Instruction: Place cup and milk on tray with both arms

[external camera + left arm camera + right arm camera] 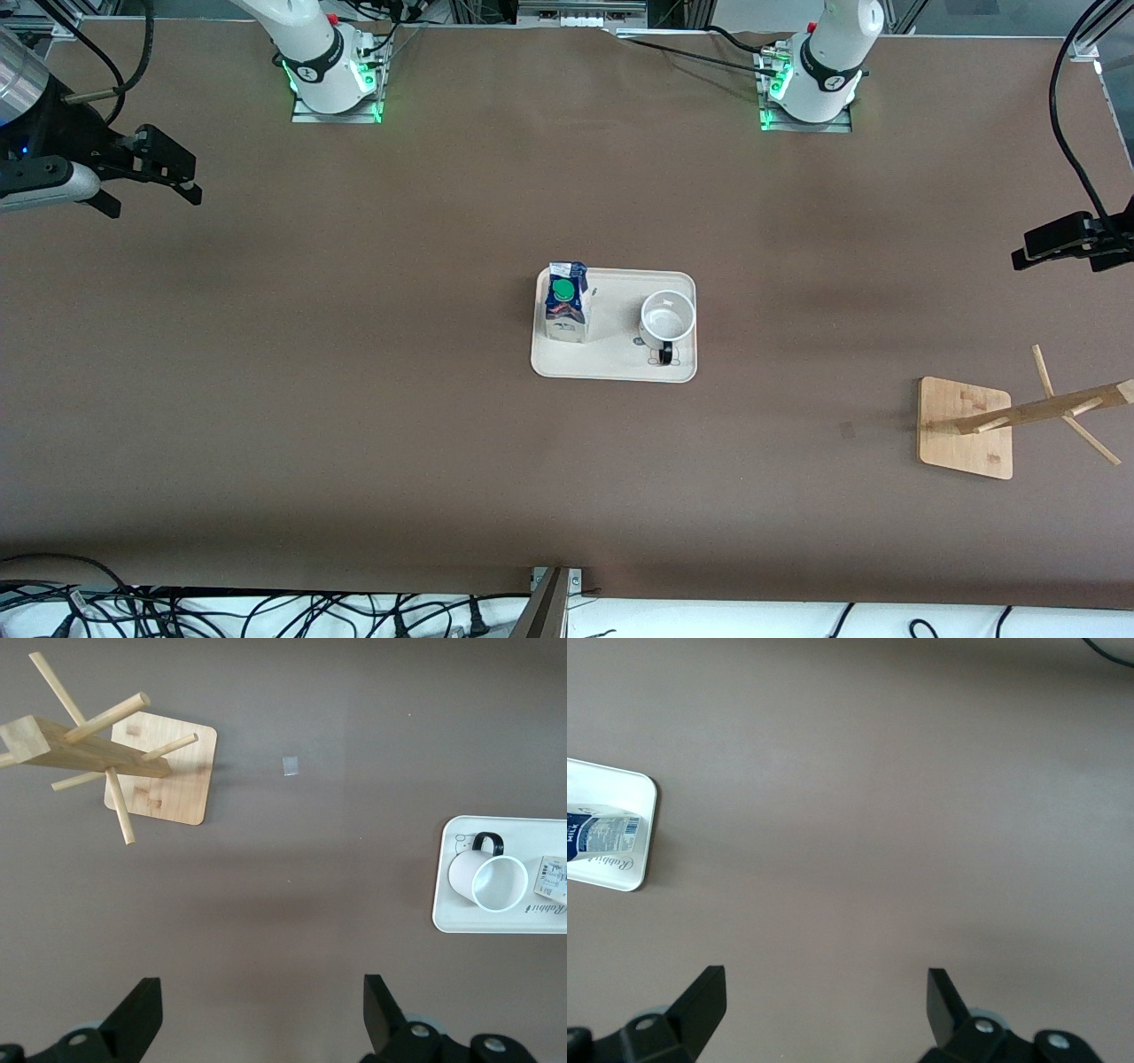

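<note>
The cream tray (611, 365) lies in the middle of the table. On it the blue and white milk (567, 301) carton with a green cap stands upright at the end toward the right arm. The white cup (666, 319) stands upright on the tray's other end, its black handle pointing toward the front camera. The wrist views show the cup (487, 881), the tray (443, 904) and the milk (602, 835) from afar. My left gripper (1028, 252) hangs open and empty over the table's left-arm end. My right gripper (164, 190) hangs open and empty over the right-arm end.
A wooden rack with pegs stands upright on its square base (966, 427) toward the left arm's end, nearer the front camera than the tray. It also shows as the rack (115, 753) in the left wrist view. Cables run along the table's front edge.
</note>
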### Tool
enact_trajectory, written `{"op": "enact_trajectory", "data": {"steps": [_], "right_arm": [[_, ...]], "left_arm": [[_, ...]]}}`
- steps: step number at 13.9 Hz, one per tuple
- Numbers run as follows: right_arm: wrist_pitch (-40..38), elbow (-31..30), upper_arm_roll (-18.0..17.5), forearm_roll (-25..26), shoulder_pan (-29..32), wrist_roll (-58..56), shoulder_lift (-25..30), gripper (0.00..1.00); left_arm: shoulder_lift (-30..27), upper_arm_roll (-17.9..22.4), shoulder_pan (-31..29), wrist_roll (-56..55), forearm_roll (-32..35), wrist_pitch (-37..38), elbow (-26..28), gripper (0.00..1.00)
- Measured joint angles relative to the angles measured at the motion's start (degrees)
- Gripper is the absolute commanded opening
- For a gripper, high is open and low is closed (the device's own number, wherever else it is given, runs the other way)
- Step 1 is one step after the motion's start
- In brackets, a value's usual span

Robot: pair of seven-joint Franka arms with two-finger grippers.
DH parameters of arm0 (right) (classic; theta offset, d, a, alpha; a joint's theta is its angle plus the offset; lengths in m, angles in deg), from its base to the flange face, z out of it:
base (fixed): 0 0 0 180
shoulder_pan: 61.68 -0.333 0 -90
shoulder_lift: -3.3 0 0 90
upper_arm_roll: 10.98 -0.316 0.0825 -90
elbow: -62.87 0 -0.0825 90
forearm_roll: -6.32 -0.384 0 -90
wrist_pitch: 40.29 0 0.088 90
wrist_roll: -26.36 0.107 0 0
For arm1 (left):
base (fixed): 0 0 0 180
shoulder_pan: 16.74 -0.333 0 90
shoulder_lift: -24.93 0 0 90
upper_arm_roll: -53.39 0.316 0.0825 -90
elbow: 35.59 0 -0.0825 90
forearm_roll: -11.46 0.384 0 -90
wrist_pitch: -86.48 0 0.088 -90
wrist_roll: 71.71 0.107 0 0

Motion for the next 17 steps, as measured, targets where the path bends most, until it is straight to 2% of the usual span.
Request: {"op": "enact_trajectory", "data": {"steps": [5,9,11,12,15,17], "right_arm": [[0.0,0.0,0.06,0.0,0.01,-0.29,0.0,1.0],[0.0,0.02,0.13,0.0,0.02,-0.53,-0.01,1.0],[0.0,0.02,0.15,0.0,0.03,-0.56,-0.02,1.0],[0.0,0.03,0.15,0.0,0.03,-0.56,-0.02,1.0],[-0.01,0.08,0.16,0.0,0.03,-0.56,-0.01,1.0],[-0.01,0.17,0.16,0.0,0.02,-0.59,-0.11,1.0]], "left_arm": [[-1.09,0.9,1.84,-0.06,0.01,-0.01,1.34,1.0],[-6.21,3.62,5.51,-0.06,0.01,-2.79,8.67,1.0],[-7.54,4.72,6.77,-0.06,0.01,-2.82,10.43,1.0],[-7.84,5.91,7.82,-0.06,0.01,-2.76,10.93,1.0],[-7.94,12.95,13.89,-0.05,-0.01,-2.62,11.49,1.0],[-7.94,13.74,14.53,-0.05,-0.04,-2.62,11.53,1.0]]}}
